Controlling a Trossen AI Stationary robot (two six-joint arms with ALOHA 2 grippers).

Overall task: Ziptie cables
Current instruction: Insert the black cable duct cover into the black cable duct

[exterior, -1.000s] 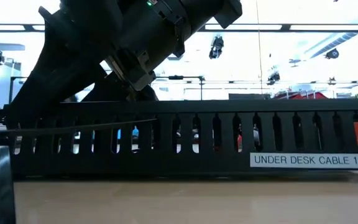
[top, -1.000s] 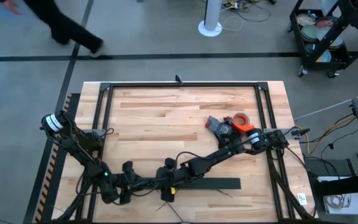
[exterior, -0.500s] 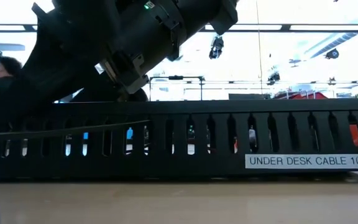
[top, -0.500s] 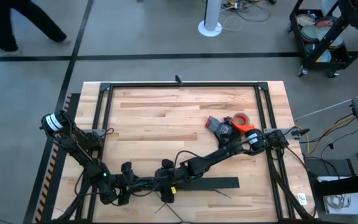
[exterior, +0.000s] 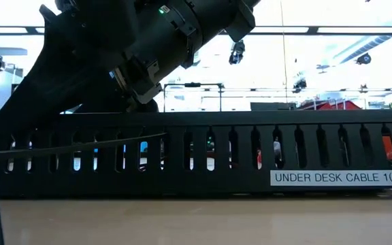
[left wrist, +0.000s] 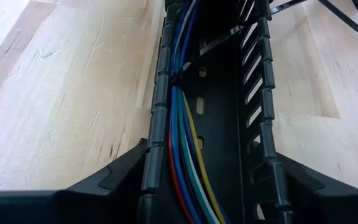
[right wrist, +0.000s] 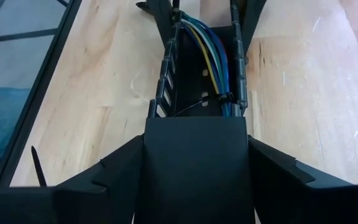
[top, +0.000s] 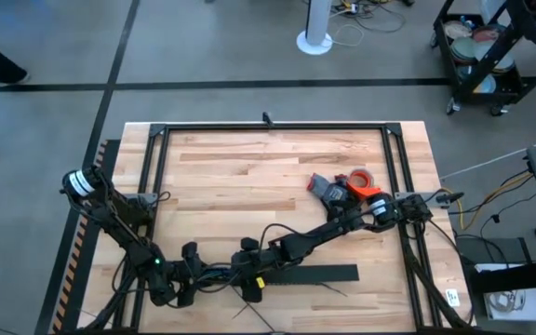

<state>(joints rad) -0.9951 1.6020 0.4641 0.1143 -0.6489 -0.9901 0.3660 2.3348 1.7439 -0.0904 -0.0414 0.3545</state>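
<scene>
From above, both end effectors were seen at the duct's [top: 305, 275] left end on the tabletop [top: 249, 177]. In the wrist views, the cables [left wrist: 184, 155] were laid inside the duct, one ziptie [right wrist: 219, 99] already cinched; whether either end effector was open could not be told.

We see the cables [left wrist: 182, 143], coloured blue, red, white and yellow, running lengthwise inside the duct; a thin dark ziptie [right wrist: 224, 98] seemingly wraps them.

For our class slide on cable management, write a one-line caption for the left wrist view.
Coloured cables run along the black slotted duct, cinched by a ziptie, on the wooden table.
</scene>
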